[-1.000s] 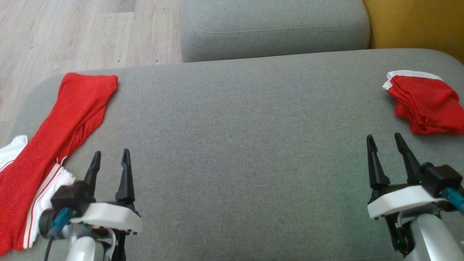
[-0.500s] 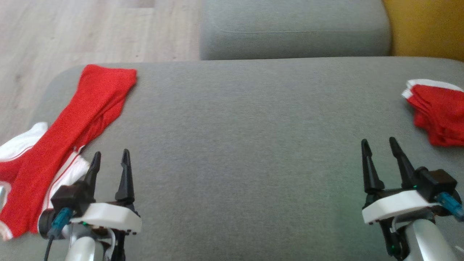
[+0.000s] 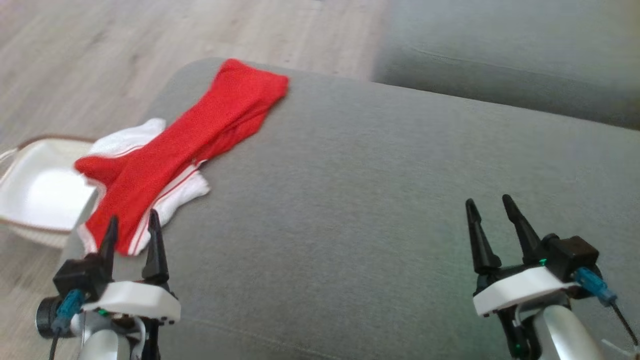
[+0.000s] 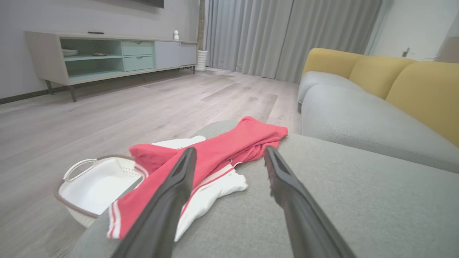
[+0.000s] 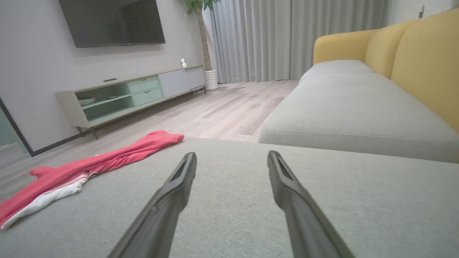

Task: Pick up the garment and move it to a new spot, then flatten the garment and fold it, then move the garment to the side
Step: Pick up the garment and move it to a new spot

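Left gripper (image 3: 132, 218): released, empty. The red-and-white garment (image 3: 200, 135) lies directly ahead of its fingertips. Right gripper (image 3: 487, 200): released, empty, well apart from the garment.

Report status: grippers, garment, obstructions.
Left gripper open, empty, by the garment's near end; right gripper open over bare cushion. Garment strewn along cushion's left edge, ungrasped. Nothing in the way; basket on floor beside.

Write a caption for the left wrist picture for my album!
Open left end effector faces a red garment on the grey sofa, a white basket on the floor beside.
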{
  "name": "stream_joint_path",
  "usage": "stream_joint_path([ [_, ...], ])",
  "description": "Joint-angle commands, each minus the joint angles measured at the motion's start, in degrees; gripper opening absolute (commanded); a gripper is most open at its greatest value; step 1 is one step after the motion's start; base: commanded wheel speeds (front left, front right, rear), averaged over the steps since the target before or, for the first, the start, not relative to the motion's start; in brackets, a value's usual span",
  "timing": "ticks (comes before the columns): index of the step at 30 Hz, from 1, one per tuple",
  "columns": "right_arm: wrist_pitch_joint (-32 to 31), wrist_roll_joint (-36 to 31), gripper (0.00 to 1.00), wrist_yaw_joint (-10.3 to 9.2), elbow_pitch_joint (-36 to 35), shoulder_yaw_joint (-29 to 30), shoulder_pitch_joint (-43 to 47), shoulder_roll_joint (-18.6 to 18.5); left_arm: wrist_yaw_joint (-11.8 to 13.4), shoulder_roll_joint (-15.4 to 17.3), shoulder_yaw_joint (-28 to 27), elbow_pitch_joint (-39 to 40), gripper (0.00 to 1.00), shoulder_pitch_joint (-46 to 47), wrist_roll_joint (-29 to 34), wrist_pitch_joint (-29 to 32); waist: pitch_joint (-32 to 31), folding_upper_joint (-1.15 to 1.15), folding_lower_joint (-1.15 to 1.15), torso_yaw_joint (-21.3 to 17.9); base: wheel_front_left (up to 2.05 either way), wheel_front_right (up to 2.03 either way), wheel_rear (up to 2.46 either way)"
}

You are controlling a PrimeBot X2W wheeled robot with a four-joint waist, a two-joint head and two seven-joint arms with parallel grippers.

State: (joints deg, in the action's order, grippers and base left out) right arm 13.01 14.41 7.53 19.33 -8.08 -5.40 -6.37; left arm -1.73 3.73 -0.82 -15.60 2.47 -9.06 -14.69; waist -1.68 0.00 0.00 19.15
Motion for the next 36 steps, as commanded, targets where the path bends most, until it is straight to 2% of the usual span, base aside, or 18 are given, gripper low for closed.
stream_joint_path([
  [1,0.13,0.39,1.00,-0.04,-1.49,-1.40,-2.76,-0.32,0.30,1.03,-1.97,1.42,1.00,2.03,0.43,-0.30,0.17,0.00,0.00,2.87,0.00,0.00,0.00],
  [8,0.31,0.96,1.00,-0.04,-0.89,-2.76,-3.24,-0.52,0.41,1.00,-1.86,1.01,1.00,1.86,0.07,-0.30,0.56,0.00,0.00,5.33,0.00,0.00,0.00],
  [15,0.61,0.88,1.00,-0.04,-1.03,-3.65,-3.81,-0.97,0.11,1.83,-2.19,0.84,1.00,4.73,-1.05,1.14,1.32,0.00,0.00,4.51,0.00,0.00,0.00],
  [17,0.74,0.69,1.00,-0.04,-1.66,-3.68,-4.27,-1.26,-0.73,2.84,-2.41,1.47,1.00,7.89,-2.03,3.73,2.27,0.00,0.00,3.89,0.00,0.00,0.00],
  [21,1.03,0.07,1.00,-0.04,-3.86,-3.83,-5.65,-1.97,-2.38,6.30,-2.94,0.08,1.00,16.81,-4.61,14.60,5.17,0.00,0.00,2.14,0.00,0.00,0.00],
  [25,1.20,-0.55,1.00,-0.04,-6.03,-4.22,-7.47,-2.81,-3.14,9.43,-4.50,-6.77,1.00,27.33,-8.49,25.71,9.39,0.00,0.00,-1.03,0.00,0.00,0.00],
  [26,1.24,-0.89,1.00,-0.04,-7.18,-4.56,-8.62,-3.07,-3.15,11.19,-5.75,-11.56,1.00,32.05,-10.19,29.80,11.71,0.00,0.00,-3.13,0.00,0.00,0.00],
  [27,1.26,-1.04,1.00,-0.04,-7.76,-4.73,-9.20,-3.24,-3.07,12.10,-6.39,-14.09,1.00,34.16,-10.85,31.27,12.81,0.00,0.00,-4.15,0.00,0.00,0.00],
  [33,1.35,-1.24,1.00,-0.04,-11.02,-6.57,-12.92,-3.72,-1.77,17.81,-11.10,-28.15,1.00,42.04,-14.27,34.82,19.56,0.00,0.00,-11.22,0.00,0.00,0.00],
  [36,1.41,-1.18,1.00,-0.04,-11.87,-6.90,-13.79,-3.69,-1.57,19.20,-12.04,-31.92,1.00,43.19,-14.90,34.76,21.37,0.00,0.00,-13.11,0.00,0.00,0.00],
])
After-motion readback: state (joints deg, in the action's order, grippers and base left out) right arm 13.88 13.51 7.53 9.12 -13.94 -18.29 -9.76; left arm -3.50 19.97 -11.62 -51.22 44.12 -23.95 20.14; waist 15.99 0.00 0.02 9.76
